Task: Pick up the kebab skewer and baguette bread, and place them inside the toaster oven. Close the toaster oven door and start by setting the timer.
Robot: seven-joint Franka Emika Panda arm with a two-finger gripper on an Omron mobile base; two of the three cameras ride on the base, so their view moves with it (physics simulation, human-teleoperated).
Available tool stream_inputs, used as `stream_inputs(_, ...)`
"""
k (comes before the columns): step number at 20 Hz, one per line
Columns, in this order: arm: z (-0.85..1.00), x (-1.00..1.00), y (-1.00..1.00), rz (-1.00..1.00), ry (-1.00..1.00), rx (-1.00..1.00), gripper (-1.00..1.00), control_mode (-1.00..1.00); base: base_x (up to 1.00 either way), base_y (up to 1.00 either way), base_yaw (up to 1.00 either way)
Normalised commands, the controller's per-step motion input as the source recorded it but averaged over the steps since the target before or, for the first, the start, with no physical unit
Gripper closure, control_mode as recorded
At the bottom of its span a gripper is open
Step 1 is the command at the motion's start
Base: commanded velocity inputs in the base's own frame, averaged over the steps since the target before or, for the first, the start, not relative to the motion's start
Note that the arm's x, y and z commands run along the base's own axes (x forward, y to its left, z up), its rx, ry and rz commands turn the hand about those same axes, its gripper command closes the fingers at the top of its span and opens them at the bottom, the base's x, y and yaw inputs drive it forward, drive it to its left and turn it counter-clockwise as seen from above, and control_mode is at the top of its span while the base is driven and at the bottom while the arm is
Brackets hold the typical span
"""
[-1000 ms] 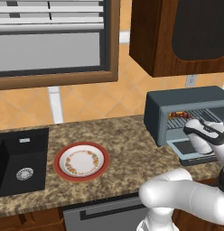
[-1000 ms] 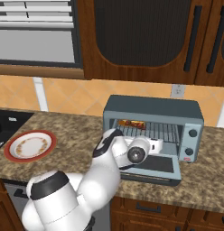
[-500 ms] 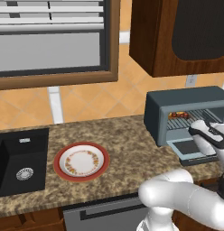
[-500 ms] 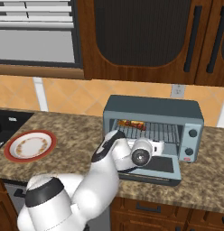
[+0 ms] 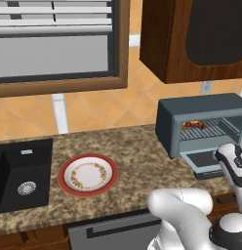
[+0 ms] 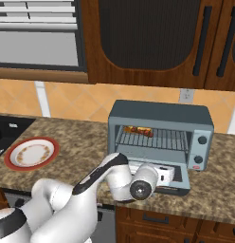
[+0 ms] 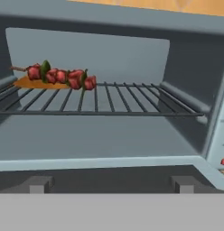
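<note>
Looking into the toaster oven (image 7: 109, 54), I see the kebab skewer (image 7: 59, 76) at ten o'clock atop the baguette bread (image 7: 35, 83); gripper (image 7: 109, 187) fingers released, holding nothing.

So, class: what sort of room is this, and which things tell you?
A kitchen, rendered: a toaster oven on a granite counter, a black sink, and dark wood wall cabinets.

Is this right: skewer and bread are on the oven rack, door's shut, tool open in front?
One thing is wrong: the toaster oven door hangs open, as the right base view shows. The rest holds: the kebab skewer lies on the rack with the baguette bread beneath it, and the tool is open in front.
</note>
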Motion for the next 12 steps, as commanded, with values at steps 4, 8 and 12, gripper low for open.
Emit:
stream_inputs(4,0.00,-0.98,-0.26,-0.03,0.00,0.00,-1.00,-1.00,0.00,0.00,0.00)
stream_inputs(8,0.00,-0.68,-0.31,0.01,0.01,0.00,-1.00,-1.00,0.00,0.00,0.00)
stream_inputs(12,-0.01,-0.17,-0.33,0.03,0.07,0.00,-1.00,-1.00,0.00,0.00,0.00)
